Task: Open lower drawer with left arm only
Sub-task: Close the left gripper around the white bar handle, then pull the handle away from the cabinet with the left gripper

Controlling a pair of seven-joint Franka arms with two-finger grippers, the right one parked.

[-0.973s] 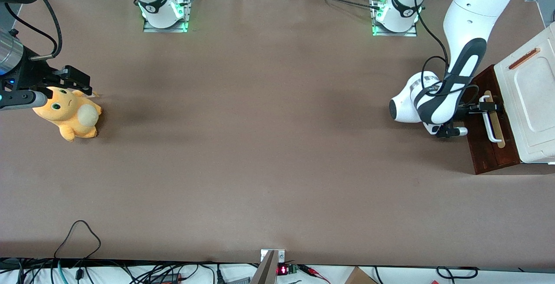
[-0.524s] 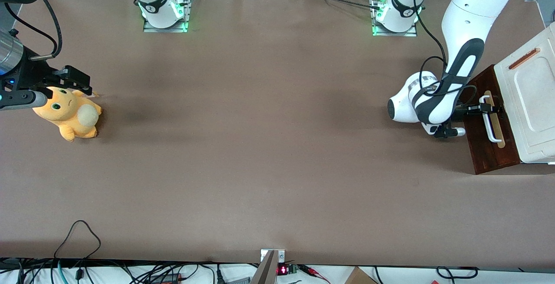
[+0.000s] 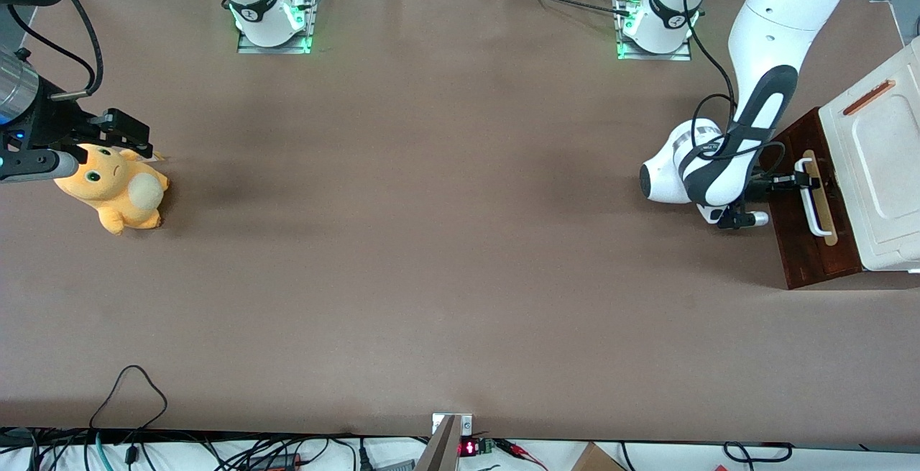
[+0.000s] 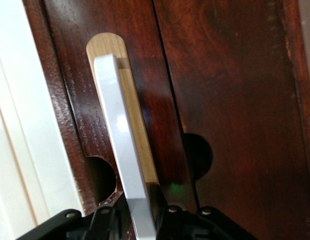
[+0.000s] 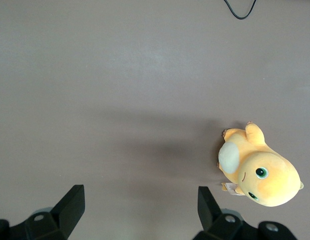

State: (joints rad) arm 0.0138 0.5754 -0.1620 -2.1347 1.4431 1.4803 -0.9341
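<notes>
Now — jaws [image 4: 137, 220] clamped on flat white bar handle [image 4: 119, 145] | lower drawer [image 3: 805, 241] — dark glossy wood

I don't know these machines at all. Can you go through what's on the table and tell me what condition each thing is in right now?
lower drawer: shut in the cream-white cabinet.
white bar handle: between the gripper's fingers.
gripper: at the handle, shut on it.
orange plush toy: lying on the table, toward the parked arm's end.

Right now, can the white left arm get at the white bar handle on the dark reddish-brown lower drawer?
Likely yes: the left arm's black gripper is already at the white bar handle, jaws either side of it, with the handle between them.
</notes>
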